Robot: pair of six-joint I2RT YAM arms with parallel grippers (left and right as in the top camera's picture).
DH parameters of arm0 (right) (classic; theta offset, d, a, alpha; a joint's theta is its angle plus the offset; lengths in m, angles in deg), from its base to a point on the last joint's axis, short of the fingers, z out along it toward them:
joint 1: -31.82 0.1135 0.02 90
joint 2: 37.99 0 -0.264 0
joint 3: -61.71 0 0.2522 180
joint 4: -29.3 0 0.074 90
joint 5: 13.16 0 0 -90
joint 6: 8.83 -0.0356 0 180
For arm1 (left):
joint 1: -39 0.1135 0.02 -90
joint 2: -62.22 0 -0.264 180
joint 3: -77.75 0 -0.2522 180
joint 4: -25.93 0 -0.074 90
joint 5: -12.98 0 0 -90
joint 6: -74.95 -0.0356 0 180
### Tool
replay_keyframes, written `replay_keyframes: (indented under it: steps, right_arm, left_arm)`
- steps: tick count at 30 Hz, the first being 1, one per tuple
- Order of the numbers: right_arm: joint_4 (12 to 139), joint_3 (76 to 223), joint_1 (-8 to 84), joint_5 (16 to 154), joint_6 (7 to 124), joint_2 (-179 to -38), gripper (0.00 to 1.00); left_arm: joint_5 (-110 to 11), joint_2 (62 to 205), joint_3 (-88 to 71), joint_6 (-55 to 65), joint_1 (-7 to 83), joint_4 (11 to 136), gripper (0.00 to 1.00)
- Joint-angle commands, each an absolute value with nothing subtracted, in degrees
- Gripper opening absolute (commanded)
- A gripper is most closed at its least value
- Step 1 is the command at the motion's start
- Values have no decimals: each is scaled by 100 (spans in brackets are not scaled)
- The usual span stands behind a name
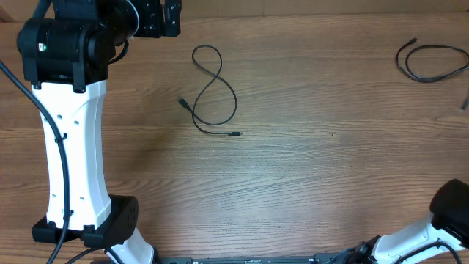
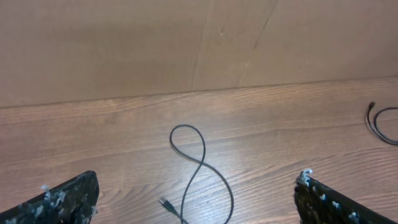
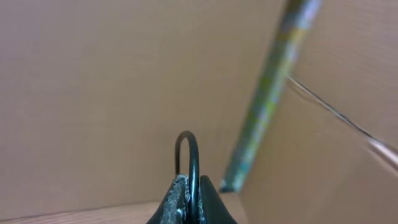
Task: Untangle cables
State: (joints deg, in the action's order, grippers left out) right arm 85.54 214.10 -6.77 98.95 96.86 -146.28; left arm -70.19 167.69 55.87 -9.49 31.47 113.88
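Black looped cable point(image 1: 215, 92) — left pincer point(image 2: 198, 190) wide open, right pincer point(image 3: 191, 186) pinching a second cable point(image 3: 194, 155)

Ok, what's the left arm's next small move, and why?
Probably lower the open left tool to the middle cable and pull its plug outward: it lies free, crossing itself once, apart from the far cable; the right tool is shut on a third cable.

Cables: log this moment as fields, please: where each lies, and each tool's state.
middle cable: loose S-curve on the table, alone, both plugs free
far cable: looped at far right, apart
left tool: open, empty, near middle cable
right tool: shut on a thin black loop
tangle: none seen on the table
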Motion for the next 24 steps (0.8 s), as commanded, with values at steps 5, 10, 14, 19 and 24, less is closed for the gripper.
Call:
replay_keyframes:
  steps: [5, 10, 14, 19, 24]
  right_arm:
    - [9148, 21353, -1143, 9903, 9948, -15104, 4]
    - [9203, 21154, -1132, 10275, 9944, -15862, 4]
    - [9150, 21154, -1138, 10203, 9946, -16488, 4]
    - [9391, 21154, -1405, 9486, 10011, -16813, 4]
    - [9708, 21154, -1857, 9436, 10112, -16833, 4]
  left_arm:
    - [-6993, 16588, 5604, -970, 3092, 11406, 100]
    - [-6997, 16588, 5604, -977, 2994, 11530, 100]
    - [-7021, 16588, 5604, -1137, 2850, 11734, 100]
    - [-7622, 16588, 5604, -1182, 2524, 11832, 100]
    - [-8287, 16588, 5604, -1185, 2260, 11836, 100]
